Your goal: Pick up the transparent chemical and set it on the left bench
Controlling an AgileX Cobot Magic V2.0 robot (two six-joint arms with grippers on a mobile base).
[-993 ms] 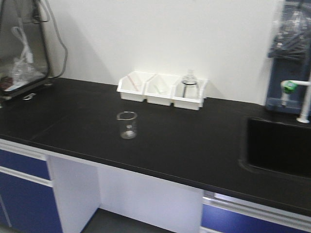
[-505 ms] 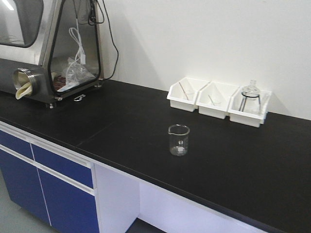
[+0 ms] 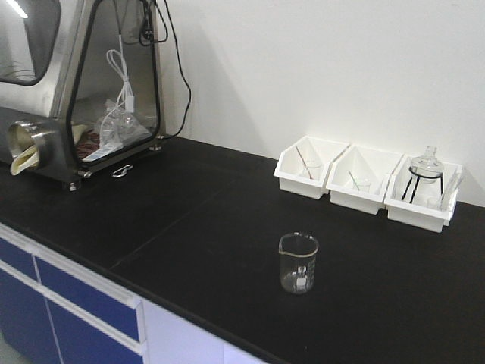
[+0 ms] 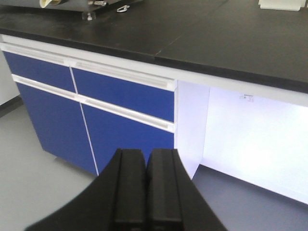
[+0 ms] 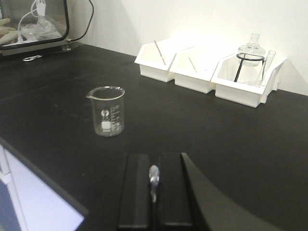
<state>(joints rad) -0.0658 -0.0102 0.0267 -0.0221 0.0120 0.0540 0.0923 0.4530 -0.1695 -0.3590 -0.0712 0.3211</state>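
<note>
Where right hand (image 5: pixel 154 161) grips, pipette (image 5: pixel 153 174) mostly hidden.

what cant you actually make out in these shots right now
- Right wrist view: most of the clear pipette, hidden inside the shut right tool; only a short end shows.
- Front view: the bench's right end, cut by the frame edge; neither tool appears.
- Front and right wrist views: the beaker's print, too small to read.
- Left wrist view: the bins, all but one corner cut off by the top edge.
</note>
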